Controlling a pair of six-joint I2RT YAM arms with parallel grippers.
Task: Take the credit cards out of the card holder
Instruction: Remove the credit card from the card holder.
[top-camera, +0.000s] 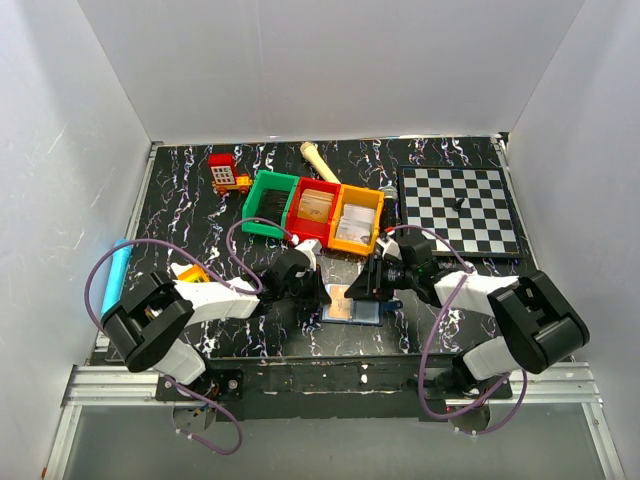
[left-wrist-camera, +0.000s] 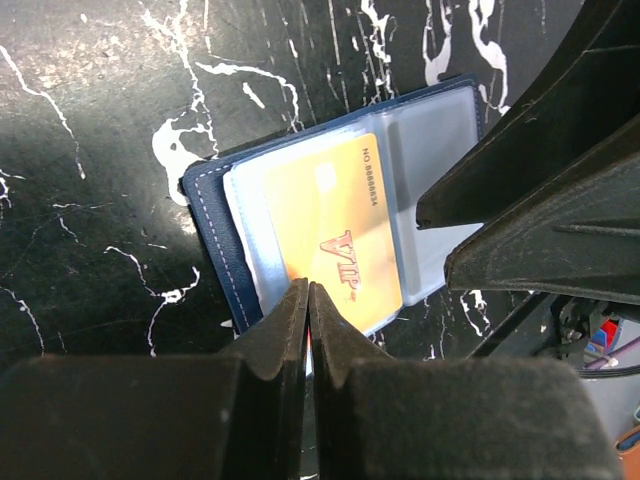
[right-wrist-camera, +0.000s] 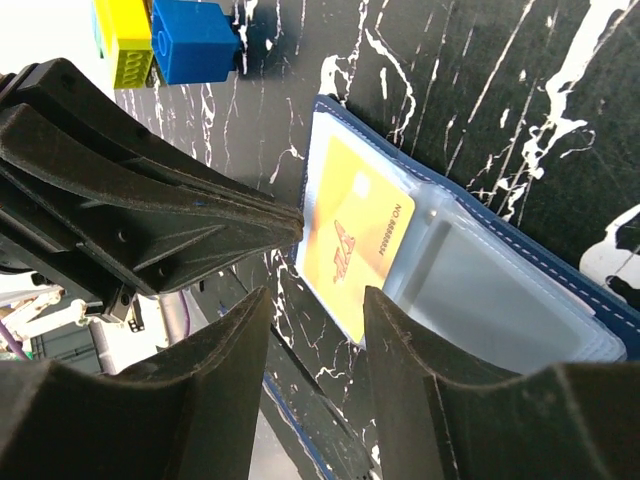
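The navy card holder (top-camera: 358, 312) lies open on the black marble table near the front edge, between my two grippers. In the left wrist view the card holder (left-wrist-camera: 205, 215) shows clear sleeves and a gold "VIP" card (left-wrist-camera: 330, 215) that sticks partly out of one sleeve. My left gripper (left-wrist-camera: 308, 288) is shut, its tips at the card's near edge. My right gripper (right-wrist-camera: 315, 300) is open and empty, just off the card's (right-wrist-camera: 350, 235) free end. In the top view the left gripper (top-camera: 322, 290) and right gripper (top-camera: 372, 285) face each other over the holder.
Green (top-camera: 268, 203), red (top-camera: 312, 210) and orange (top-camera: 357, 220) bins stand behind the holder. A chessboard (top-camera: 460, 208) lies at the back right and a toy truck (top-camera: 228, 175) at the back left. Blue (right-wrist-camera: 195, 40) and yellow-green (right-wrist-camera: 125, 40) blocks sit nearby.
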